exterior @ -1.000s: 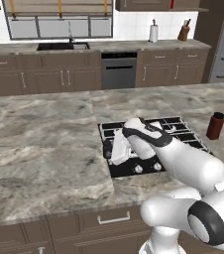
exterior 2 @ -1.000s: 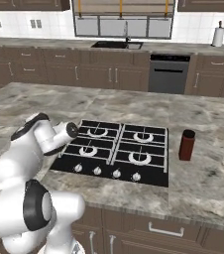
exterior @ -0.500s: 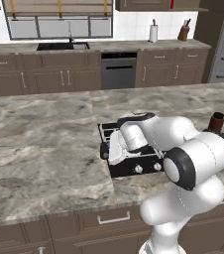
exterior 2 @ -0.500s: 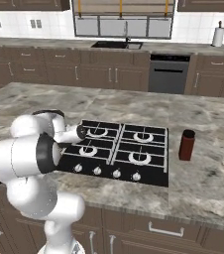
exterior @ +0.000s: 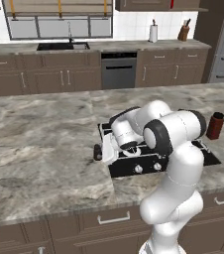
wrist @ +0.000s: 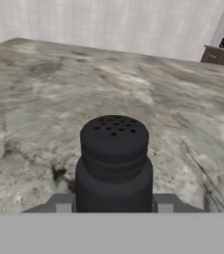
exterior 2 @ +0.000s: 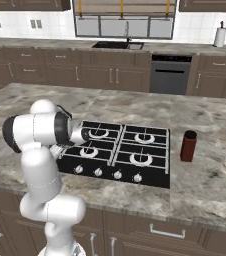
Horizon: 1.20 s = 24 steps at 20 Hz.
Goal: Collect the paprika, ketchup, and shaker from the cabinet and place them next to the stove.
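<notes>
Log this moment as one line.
pincer: shut on shaker | shaker: upright, at counter left of stove | paprika: right of stove

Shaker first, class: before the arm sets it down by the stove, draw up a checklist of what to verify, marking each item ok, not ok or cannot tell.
1. Shaker sits between the fingers: ok, hand view.
2. Shaker upright in the gripper: ok.
3. Gripper beside the stove, over the counter, not the burners: ok, left base view.
4. Counter ahead of the shaker bare: ok, hand view.
5. Shaker base touching the counter: cannot tell.
6. Paprika standing on the stove's other side: ok.
</notes>
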Motion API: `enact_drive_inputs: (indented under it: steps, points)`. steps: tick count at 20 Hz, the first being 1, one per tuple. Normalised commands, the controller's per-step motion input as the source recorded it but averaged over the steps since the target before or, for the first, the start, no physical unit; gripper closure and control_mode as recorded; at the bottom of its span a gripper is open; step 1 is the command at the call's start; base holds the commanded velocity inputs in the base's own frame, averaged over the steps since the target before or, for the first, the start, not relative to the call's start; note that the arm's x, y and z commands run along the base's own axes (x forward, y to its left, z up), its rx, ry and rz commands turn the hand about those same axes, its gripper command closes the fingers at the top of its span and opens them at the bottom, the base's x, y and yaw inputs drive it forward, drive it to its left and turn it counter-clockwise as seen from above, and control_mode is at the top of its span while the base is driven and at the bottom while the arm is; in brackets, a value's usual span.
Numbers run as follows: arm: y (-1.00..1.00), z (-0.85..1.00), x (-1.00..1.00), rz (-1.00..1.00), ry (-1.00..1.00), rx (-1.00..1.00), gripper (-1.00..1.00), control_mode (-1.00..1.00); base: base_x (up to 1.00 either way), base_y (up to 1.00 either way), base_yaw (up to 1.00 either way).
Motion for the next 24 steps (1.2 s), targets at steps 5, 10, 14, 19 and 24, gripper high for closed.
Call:
enact_drive_inputs:
  steps: [5,10,14,19,24]
  points:
    - [0.18,-0.36,0.25,0.01,0.00,-0.01,-1.00,-1.00,0.00,0.00,0.00]
    - [0.02,0.04,0.02,0.00,-0.01,0.00,-1.00,-1.00,0.00,0.00,0.00]
    - [0.02,0.52,0.00,0.00,-0.04,0.00,-1.00,-1.00,0.00,0.00,0.00]
    - [0.02,0.65,-0.01,0.00,-0.03,0.00,-1.00,-1.00,0.00,0.00,0.00]
    - [0.00,0.86,-0.11,-0.02,0.00,0.00,-1.00,-1.00,0.00,0.00,0.00]
